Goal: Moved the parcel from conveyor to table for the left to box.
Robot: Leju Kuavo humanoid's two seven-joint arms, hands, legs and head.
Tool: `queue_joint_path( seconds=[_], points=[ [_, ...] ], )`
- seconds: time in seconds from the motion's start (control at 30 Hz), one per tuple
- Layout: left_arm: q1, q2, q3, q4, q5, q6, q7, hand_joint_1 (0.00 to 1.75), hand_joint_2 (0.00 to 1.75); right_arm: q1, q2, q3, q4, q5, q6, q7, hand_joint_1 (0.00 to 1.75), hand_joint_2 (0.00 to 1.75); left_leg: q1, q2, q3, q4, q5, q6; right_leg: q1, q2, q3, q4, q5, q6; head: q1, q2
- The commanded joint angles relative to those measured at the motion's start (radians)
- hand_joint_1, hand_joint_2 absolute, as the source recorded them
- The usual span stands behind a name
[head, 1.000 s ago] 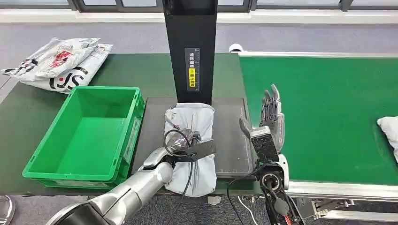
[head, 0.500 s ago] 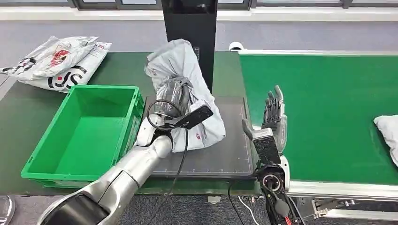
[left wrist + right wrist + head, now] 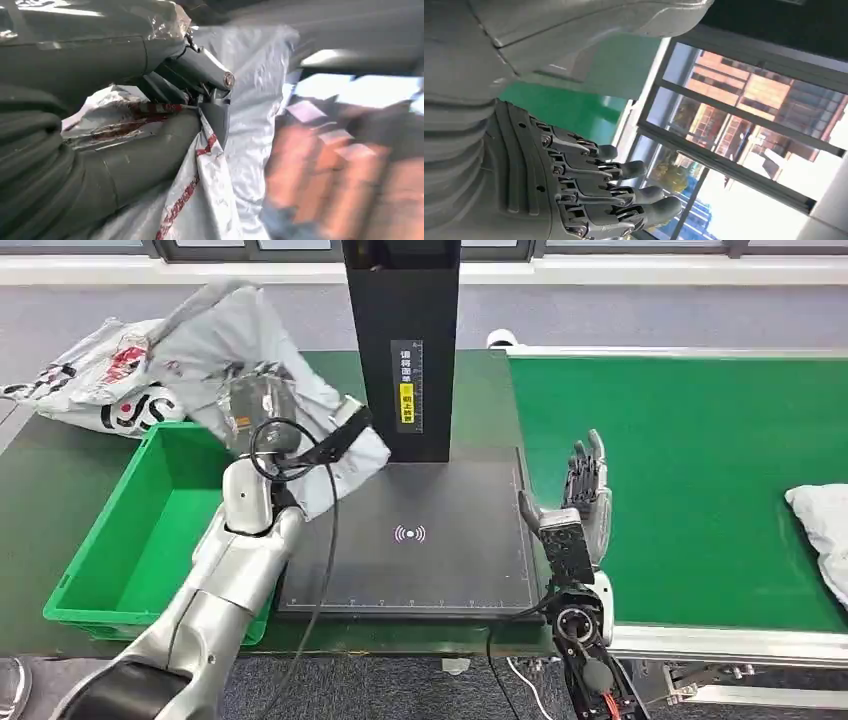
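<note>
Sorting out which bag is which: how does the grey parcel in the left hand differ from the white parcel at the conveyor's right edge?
The grey parcel is lifted in the air, gripped by the left hand; the white parcel lies flat on the green belt, untouched. The grey one hangs above the green box; the white one is partly cut off by the picture edge. Both are soft plastic mailers.

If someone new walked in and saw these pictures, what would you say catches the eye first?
Most striking is the grey parcel held up in the air by the left hand, above the far edge of the green crate. Next comes the right hand, open and upright at the edge of the bright green conveyor, where another pale parcel lies at the far right. A tall black post rises behind the dark scanning pad.
</note>
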Motion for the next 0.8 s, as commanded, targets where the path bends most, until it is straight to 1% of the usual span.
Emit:
queue_joint_path(
  seconds=[0.03, 0.1, 0.13, 0.17, 0.2, 0.23, 0.3, 0.33, 0.4, 0.47, 0.53, 0.57, 0.67, 0.7, 0.73, 0.77, 0.8],
  points=[
    [-0.052, 0.159, 0.114, 0.332, -0.019, -0.043, 0.146, 1.75, 1.75, -0.042, 0.013, -0.033, 0.081, 0.033, 0.032, 0.021, 0.00, 1.75, 0.000, 0.006, 0.003, -0.002, 0.000, 0.000, 0.001, 0.005, 0.001, -0.001, 0.001, -0.001, 0.000, 0.000],
    [-0.056, 0.152, 0.114, 0.331, -0.019, -0.046, 0.147, 1.75, 1.75, -0.042, 0.013, -0.034, 0.082, 0.034, 0.032, 0.021, 0.00, 1.75, 0.001, 0.008, 0.004, -0.003, 0.000, -0.001, 0.002, 0.006, 0.001, -0.002, 0.002, -0.002, 0.000, 0.000],
    [-0.055, 0.147, 0.133, 0.327, -0.019, -0.056, 0.166, 1.75, 1.75, -0.046, 0.015, -0.038, 0.085, 0.036, 0.033, 0.020, 0.00, 1.75, 0.002, 0.005, 0.002, -0.001, 0.000, -0.001, 0.002, 0.004, 0.000, -0.001, 0.001, -0.002, 0.000, 0.000],
    [-0.043, 0.165, 0.148, 0.333, -0.019, -0.090, 0.210, 1.75, 1.75, -0.051, 0.021, -0.044, 0.087, 0.043, 0.039, 0.025, 0.00, 1.75, 0.003, 0.005, 0.002, -0.002, 0.000, -0.001, 0.003, 0.003, 0.001, -0.002, 0.001, -0.002, 0.000, 0.000],
    [-0.034, 0.183, 0.163, 0.350, -0.019, -0.160, 0.240, 1.75, 1.75, -0.058, 0.030, -0.051, 0.092, 0.060, 0.046, 0.035, 0.00, 1.75, 0.002, 0.004, 0.001, -0.001, 0.000, -0.001, 0.003, 0.003, 0.000, -0.001, 0.001, -0.001, 0.000, 0.000],
    [-0.022, 0.196, 0.187, 0.363, -0.019, -0.216, 0.228, 1.75, 1.75, -0.063, 0.040, -0.061, 0.094, 0.078, 0.053, 0.044, 0.00, 1.75, 0.002, 0.006, 0.003, -0.002, 0.000, 0.000, 0.002, 0.004, 0.001, -0.002, 0.001, -0.001, 0.000, 0.000],
    [0.000, 0.222, 0.178, 0.386, -0.019, -0.270, 0.238, 1.75, 1.75, -0.063, 0.050, -0.079, 0.085, 0.108, 0.057, 0.061, 0.00, 1.75, 0.002, 0.007, 0.002, -0.002, 0.000, -0.001, 0.002, 0.006, 0.000, -0.001, 0.001, -0.002, 0.000, 0.000],
    [0.007, 0.228, 0.172, 0.392, -0.019, -0.285, 0.246, 1.75, 1.75, -0.058, 0.047, -0.089, 0.076, 0.119, 0.061, 0.069, 0.00, 1.75, 0.001, 0.009, 0.004, -0.004, 0.000, -0.001, 0.002, 0.008, 0.001, -0.002, 0.002, -0.002, 0.000, 0.000],
    [0.008, 0.227, 0.182, 0.396, -0.019, -0.303, 0.242, 1.75, 1.75, -0.053, 0.043, -0.100, 0.071, 0.121, 0.070, 0.071, 0.00, 1.75, 0.001, 0.005, 0.001, -0.002, 0.000, -0.001, 0.001, 0.005, -0.001, 0.000, 0.001, -0.002, 0.000, 0.000],
    [0.008, 0.229, 0.174, 0.398, -0.019, -0.333, 0.265, 1.75, 1.75, -0.052, 0.036, -0.108, 0.078, 0.126, 0.084, 0.071, 0.00, 1.75, 0.002, 0.008, 0.003, -0.003, 0.000, -0.002, 0.002, 0.006, -0.001, -0.001, 0.001, -0.002, 0.000, 0.000],
    [0.011, 0.227, 0.179, 0.394, -0.019, -0.343, 0.268, 1.75, 1.75, -0.053, 0.038, -0.112, 0.086, 0.126, 0.090, 0.070, 0.00, 1.75, 0.002, 0.004, -0.001, -0.001, 0.000, -0.002, 0.002, 0.003, -0.003, 0.000, 0.000, -0.002, 0.000, 0.000],
    [0.011, 0.227, 0.179, 0.394, -0.019, -0.343, 0.268, 1.75, 1.75, -0.053, 0.038, -0.112, 0.086, 0.126, 0.090, 0.070, 0.00, 1.75, 0.002, 0.005, 0.001, -0.003, 0.000, -0.002, 0.003, 0.003, -0.001, -0.001, 0.000, -0.002, 0.000, 0.000],
    [0.009, 0.226, 0.181, 0.395, -0.019, -0.361, 0.273, 1.75, 1.75, -0.055, 0.041, -0.112, 0.091, 0.128, 0.094, 0.069, 0.00, 1.75, 0.002, 0.006, 0.001, -0.002, 0.000, -0.002, 0.003, 0.005, -0.001, 0.000, 0.001, -0.003, 0.000, 0.000],
    [0.010, 0.220, 0.202, 0.390, -0.018, -0.359, 0.266, 0.96, 1.75, -0.060, 0.045, -0.117, 0.100, 0.132, 0.098, 0.069, 0.00, 1.75, 0.002, 0.005, 0.000, -0.001, 0.000, -0.002, 0.003, 0.004, -0.002, 0.001, 0.001, -0.003, 0.000, 0.000],
    [0.010, 0.220, 0.195, 0.385, -0.019, -0.349, 0.264, 0.00, 1.75, -0.059, 0.045, -0.119, 0.103, 0.133, 0.099, 0.070, 0.00, 1.75, 0.002, 0.006, 0.002, -0.002, 0.000, -0.002, 0.004, 0.004, -0.001, -0.001, 0.001, -0.003, 0.000, 0.000],
    [0.005, 0.212, 0.212, 0.383, -0.016, -0.335, 0.251, 0.00, 1.75, -0.059, 0.044, -0.124, 0.107, 0.135, 0.100, 0.068, 0.00, 1.75, 0.002, 0.005, 0.000, -0.002, 0.000, -0.002, 0.003, 0.003, -0.002, 0.000, 0.001, -0.003, 0.000, 0.000],
    [0.005, 0.204, 0.229, 0.361, -0.016, -0.258, 0.234, 0.00, 1.75, -0.052, 0.038, -0.127, 0.107, 0.137, 0.097, 0.067, 0.00, 1.75, 0.002, 0.004, 0.000, -0.001, 0.001, -0.003, 0.004, 0.003, -0.002, 0.000, 0.001, -0.003, 0.000, 0.000]
  ],
)
